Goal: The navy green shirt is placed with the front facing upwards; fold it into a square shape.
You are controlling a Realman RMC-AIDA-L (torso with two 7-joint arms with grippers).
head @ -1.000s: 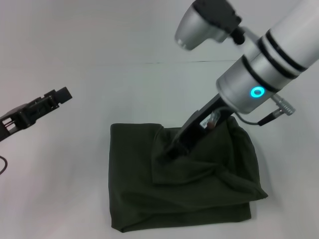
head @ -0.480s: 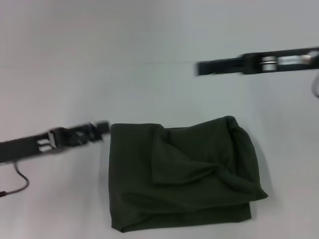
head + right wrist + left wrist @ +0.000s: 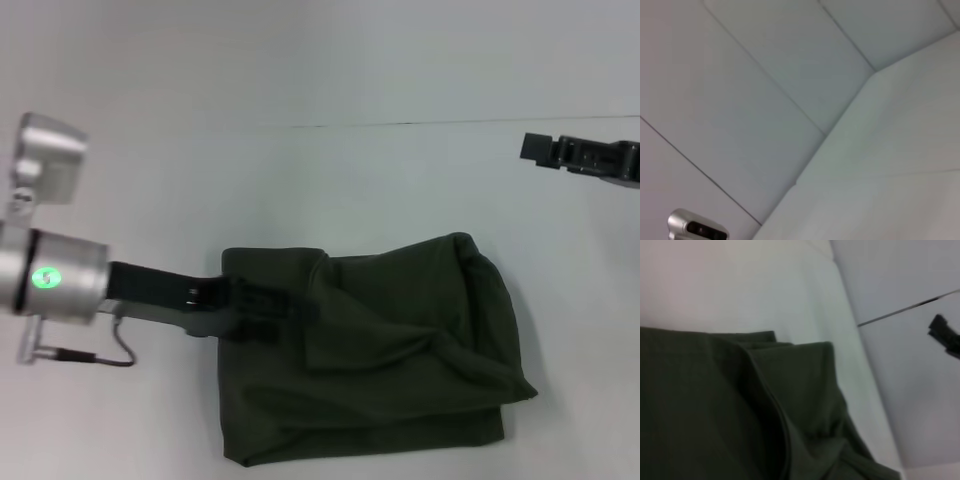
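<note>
**A:** Low on the white table (image 3: 140, 180), around six o'clock in the head view, lies the navy green shirt (image 3: 400, 380), already folded into a thick, roughly square bundle. No lettering or collar shows. It is not tidy: a loose flap is draped over the top, its edge running from about ten o'clock down toward the middle, and the four o'clock corner bulges outward.

**B:** Which arm is on it?

**A:** The left gripper (image 3: 285, 305). It reaches in from nine o'clock, its arm lying nearly level, and its tip sits over the bundle's nine o'clock edge, right at the flap's border. The rest of the cloth stretches away from the tip toward three o'clock. The left wrist view shows that folded edge (image 3: 775, 410) close below the camera.

**B:** Fingers pinching the cloth?

**A:** No. But it is dark fingers against dark fabric, so whether they are spread or pressed together is hidden.

**B:** And the other arm?

**A:** The right gripper (image 3: 545, 150) hangs well apart at about two o'clock, clear of the shirt. Only its dark end shows, so its fingers cannot be read either.

**B:** Anything in the way?

**A:** Nothing that I can see on the table beside the shirt. I judge the remaining work is smoothing or tucking that flap, and the left arm is plainly the nearer one.
</note>
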